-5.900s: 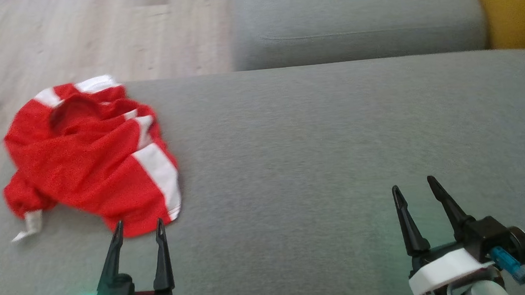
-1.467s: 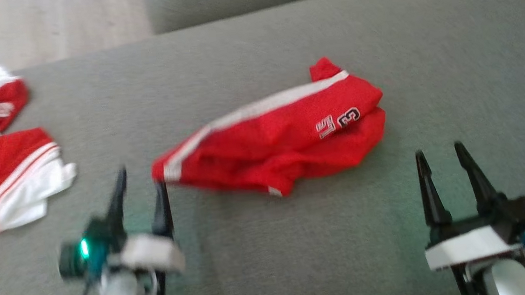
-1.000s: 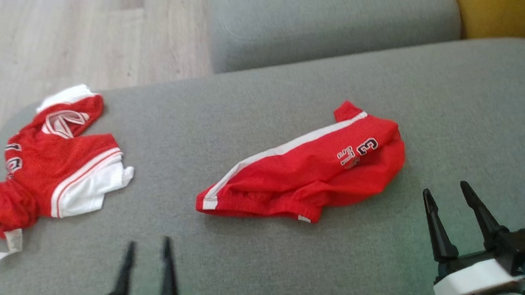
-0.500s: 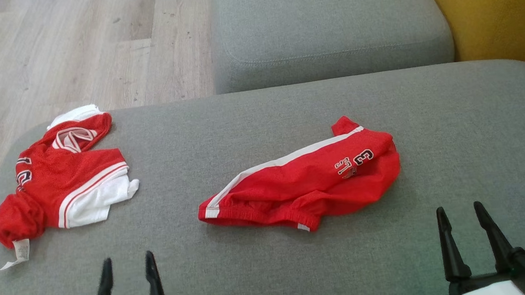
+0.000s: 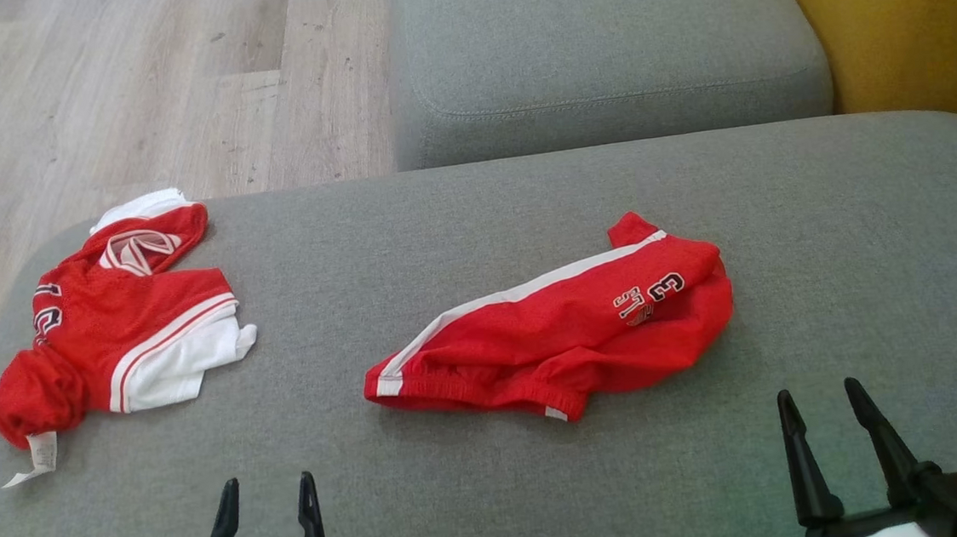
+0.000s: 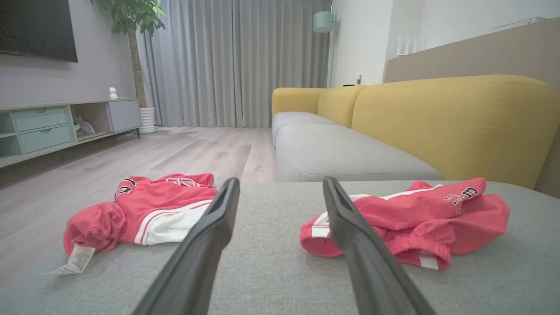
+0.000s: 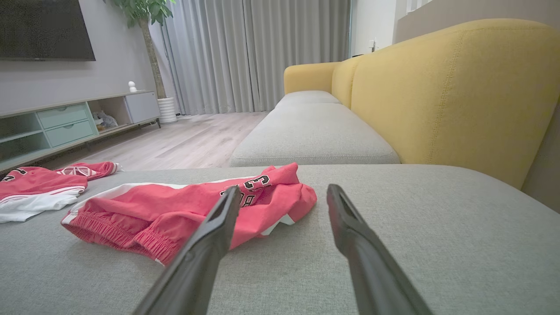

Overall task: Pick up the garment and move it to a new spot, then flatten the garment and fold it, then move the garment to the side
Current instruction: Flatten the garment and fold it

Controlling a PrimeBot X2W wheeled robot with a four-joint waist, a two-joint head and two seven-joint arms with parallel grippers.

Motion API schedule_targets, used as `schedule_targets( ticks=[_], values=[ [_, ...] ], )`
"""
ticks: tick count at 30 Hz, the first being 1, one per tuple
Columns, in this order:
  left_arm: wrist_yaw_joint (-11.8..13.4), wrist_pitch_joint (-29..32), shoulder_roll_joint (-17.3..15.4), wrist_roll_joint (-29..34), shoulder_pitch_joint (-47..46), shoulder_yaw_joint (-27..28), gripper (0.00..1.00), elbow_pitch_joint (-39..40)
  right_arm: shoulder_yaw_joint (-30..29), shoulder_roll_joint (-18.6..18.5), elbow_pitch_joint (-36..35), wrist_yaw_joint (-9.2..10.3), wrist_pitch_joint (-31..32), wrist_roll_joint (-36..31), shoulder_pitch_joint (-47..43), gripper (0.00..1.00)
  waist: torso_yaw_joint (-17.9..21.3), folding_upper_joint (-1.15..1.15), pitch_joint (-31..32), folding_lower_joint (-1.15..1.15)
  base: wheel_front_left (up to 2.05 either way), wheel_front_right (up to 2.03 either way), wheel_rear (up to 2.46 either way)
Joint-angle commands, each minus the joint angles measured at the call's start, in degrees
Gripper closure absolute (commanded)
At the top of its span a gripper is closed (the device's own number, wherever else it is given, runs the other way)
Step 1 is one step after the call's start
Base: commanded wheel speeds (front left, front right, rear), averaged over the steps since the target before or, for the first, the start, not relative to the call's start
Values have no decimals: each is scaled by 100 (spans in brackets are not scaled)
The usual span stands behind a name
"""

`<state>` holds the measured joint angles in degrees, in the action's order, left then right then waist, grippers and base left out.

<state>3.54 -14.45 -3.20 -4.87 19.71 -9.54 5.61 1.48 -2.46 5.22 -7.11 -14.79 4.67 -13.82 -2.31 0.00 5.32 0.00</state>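
At mid-frame the shorts [image 5: 552, 331] lie bunched; with left end effector [image 5: 268, 481] and right end effector [image 5: 819, 388] both spread empty, we may pinch doubled layers.

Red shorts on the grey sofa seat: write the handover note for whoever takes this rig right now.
Open and empty: left gripper, right gripper, both low at the front of the sofa seat.
The shorts lie rumpled mid-seat, apart from the red and white jersey at the seat's left end.
Done: shorts set out alone.
Left: flatten, fold, move aside.
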Motion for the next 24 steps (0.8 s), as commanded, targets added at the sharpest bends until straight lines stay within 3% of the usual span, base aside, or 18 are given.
schedule_targets(
  ticks=[1, 19, 24],
  values=[
    [-9, -54, 32, 52, -221, 154, 0, 151, 153, -42, -193, -37, -21, -39, 145, 0, 3, 0, 0, 0, 0, 0, 0],
    [-69, -54, 32, 45, -251, 2, 0, -100, 265, -42, -193, -37, -21, -79, 146, 0, 85, 0, -53, 0, 0, 0, 0],
    [-423, -55, 11, 286, -614, -313, 0, -691, 334, -42, -206, -37, -21, -122, 195, 0, 176, 0, -204, 0, 0, 0, 0]
  ],
)
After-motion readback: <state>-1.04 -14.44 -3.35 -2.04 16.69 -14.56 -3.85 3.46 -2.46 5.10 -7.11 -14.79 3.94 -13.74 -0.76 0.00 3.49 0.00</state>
